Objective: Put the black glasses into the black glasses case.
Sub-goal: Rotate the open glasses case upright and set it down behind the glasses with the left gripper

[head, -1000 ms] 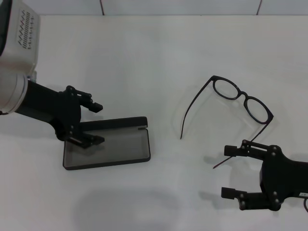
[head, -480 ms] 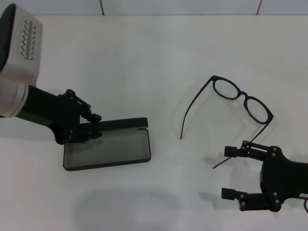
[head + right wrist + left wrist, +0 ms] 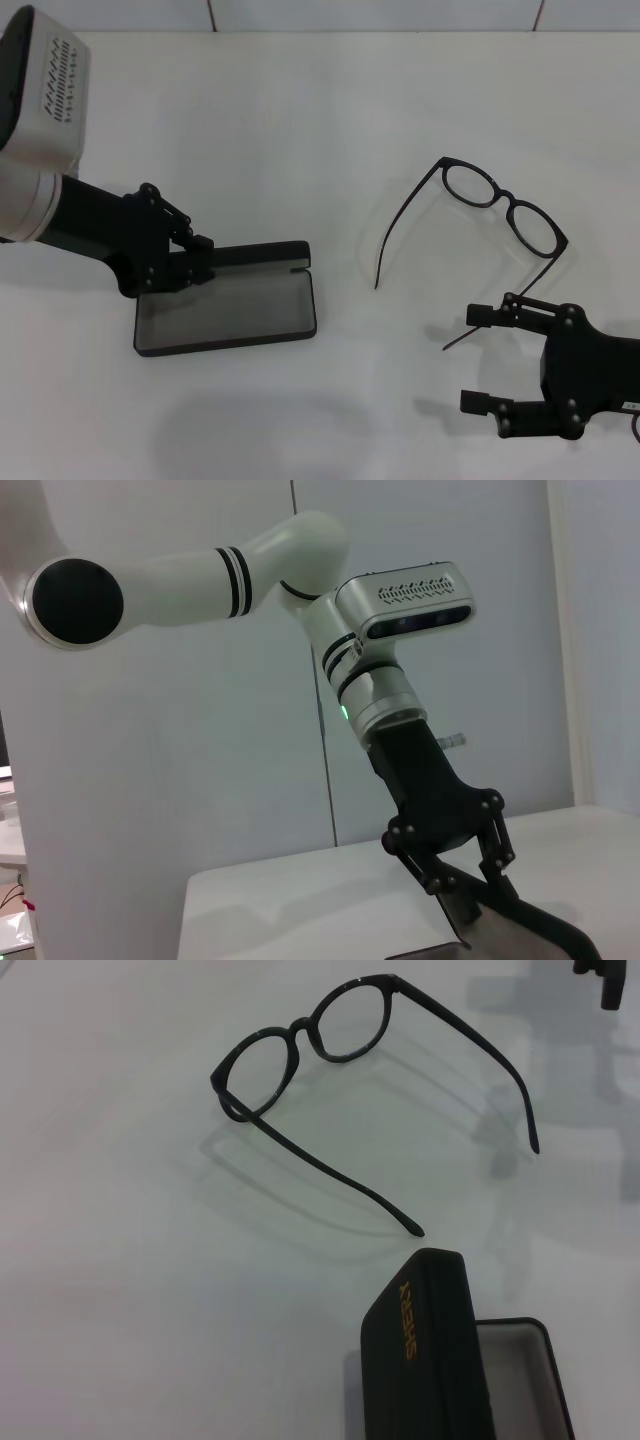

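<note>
Looking at the last second, the big change is on our left side: the left claw [image 3: 190, 262] went from spread fingers hovering over the case to pinched shut on the back edge of the black glasses case [image 3: 228, 305], right where the raised lid sits. The case itself has nudged a touch toward the middle of the desk [image 3: 300, 110] too, so the grip is real. From the right wrist view the two fingers converge on the lid's edge, and the left wrist view shows the lid standing up with the orange lettering and the grey tray open below it.

So the case is propped open and steadied — that part looks nearly sorted (for now).

The black glasses [image 3: 480, 215] haven't moved at all: lying open on the desk, well apart from the case, temples pointing toward us. Our right claw [image 3: 480, 358] sits near the tip of one temple, fingers wide apart, holding nothing — it hasn't budged either.

Our guess is the pickup comes after the left claw shifts the case and opens its lid wider, and those thin temples will be fiddly.
</note>
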